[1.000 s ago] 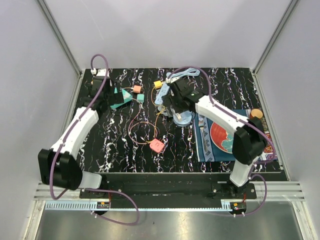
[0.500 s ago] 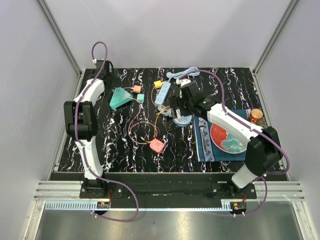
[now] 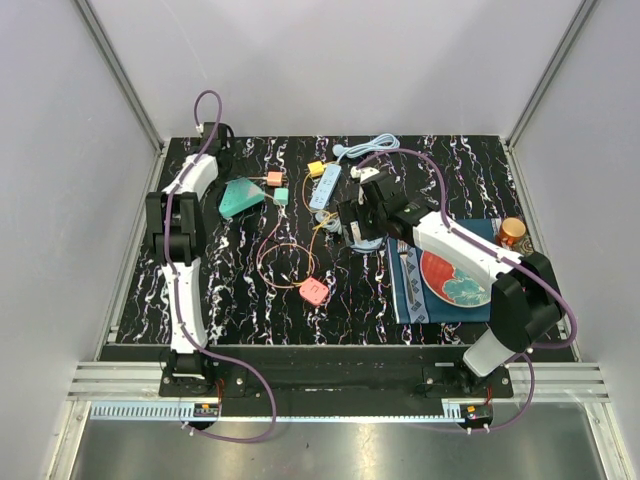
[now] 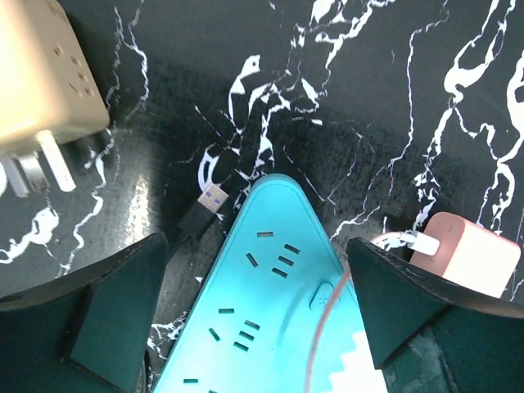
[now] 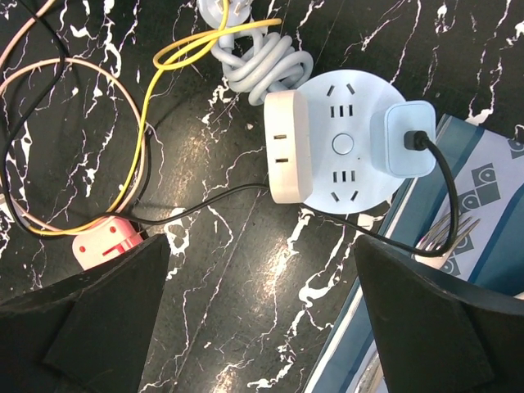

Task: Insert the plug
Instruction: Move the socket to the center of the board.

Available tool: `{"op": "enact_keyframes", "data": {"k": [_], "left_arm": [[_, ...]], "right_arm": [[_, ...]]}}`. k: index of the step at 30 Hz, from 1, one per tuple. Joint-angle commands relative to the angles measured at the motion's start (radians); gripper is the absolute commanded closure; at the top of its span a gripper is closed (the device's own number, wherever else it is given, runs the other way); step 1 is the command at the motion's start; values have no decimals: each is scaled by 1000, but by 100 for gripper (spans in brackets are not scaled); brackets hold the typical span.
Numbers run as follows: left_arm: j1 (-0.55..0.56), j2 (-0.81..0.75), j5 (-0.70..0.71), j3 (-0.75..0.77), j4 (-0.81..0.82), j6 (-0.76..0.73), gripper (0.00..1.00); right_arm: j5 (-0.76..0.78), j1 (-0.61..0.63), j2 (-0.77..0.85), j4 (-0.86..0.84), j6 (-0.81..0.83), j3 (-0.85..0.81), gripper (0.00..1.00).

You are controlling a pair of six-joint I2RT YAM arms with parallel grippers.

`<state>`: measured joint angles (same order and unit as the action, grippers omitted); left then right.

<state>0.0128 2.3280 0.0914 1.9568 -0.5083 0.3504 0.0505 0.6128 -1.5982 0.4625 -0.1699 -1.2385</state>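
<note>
A teal triangular power strip (image 4: 270, 327) lies on the black marbled table; it also shows in the top view (image 3: 240, 196). My left gripper (image 4: 255, 270) is open and empty above its tip, and sits at the back left in the top view (image 3: 216, 150). A black USB plug (image 4: 205, 209) lies at the strip's left edge and a pink plug (image 4: 471, 258) at its right. My right gripper (image 5: 262, 270) is open and empty just in front of a round light-blue socket (image 5: 344, 151), which holds a white adapter (image 5: 286, 147) and a light-blue charger (image 5: 405, 139).
A pale orange adapter (image 4: 41, 90) lies at the back left. A long light-blue strip (image 3: 325, 185), yellow plug (image 3: 315, 168), pink plug (image 3: 314, 291) and looped cables (image 5: 139, 139) lie mid-table. A placemat (image 3: 410, 290) with plate (image 3: 455, 275) and a copper cup (image 3: 514, 230) are right.
My left gripper has moved down to just above the teal strip at the back left. My right gripper has shifted slightly over the round socket.
</note>
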Motion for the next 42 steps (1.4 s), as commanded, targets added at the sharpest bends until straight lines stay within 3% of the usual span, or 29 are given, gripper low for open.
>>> {"op": "enact_keyframes", "data": {"k": [1,8,10,17,23,30,35,42], "left_arm": [[-5,7,-70,44,-70,42,6],[6,-168,-124,-255,-72,94,11],[18,-234,-136,-343,-41,108,17],[67,-619,-177,-856,163,295,18],[179,-880,-196,-1159,274,462,15],[181,-1110,-102,-1297,280,510,5],[187,-1078,-208,-1342,333,541,2],[311,-1073,-226,-1383,369,584,2]], "right_arm": [[-28,-4,14,-42,-2,13,1],[-31,-4,64,-54,-5,56,1],[-35,-5,84,-64,-6,66,2],[-35,-4,142,-87,-13,126,2],[-40,-4,176,-96,-19,155,2],[-41,-5,201,-114,-26,182,2],[-47,-5,213,-122,-39,189,2],[-47,-4,245,-122,-46,205,3]]}}
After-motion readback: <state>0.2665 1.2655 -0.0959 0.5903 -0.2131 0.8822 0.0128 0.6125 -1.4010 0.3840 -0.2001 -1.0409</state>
